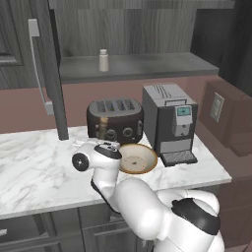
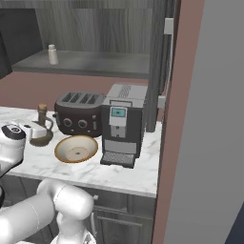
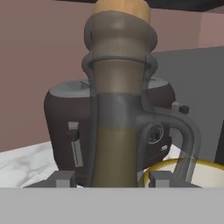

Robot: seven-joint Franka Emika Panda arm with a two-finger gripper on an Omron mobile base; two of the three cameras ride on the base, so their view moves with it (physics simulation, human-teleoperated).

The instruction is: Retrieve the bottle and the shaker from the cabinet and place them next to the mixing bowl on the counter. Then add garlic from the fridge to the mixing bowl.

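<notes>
A: Marble worktop carries the toaster, the coffee machine, the mixing bowl. Bottle?

B: Down on the worktop just left of the bowl, in front of the toaster. Hand view: the claw straddles its glass body, tips either side, but not gripping the bottle, I judge.

A: Shaker?

B: On the cabinet shelf, well apart from the bowl.

A: Risks?

B: A sideways pull could tip the tall bottle against the bowl's rim. The handle may snag a tip.
</notes>
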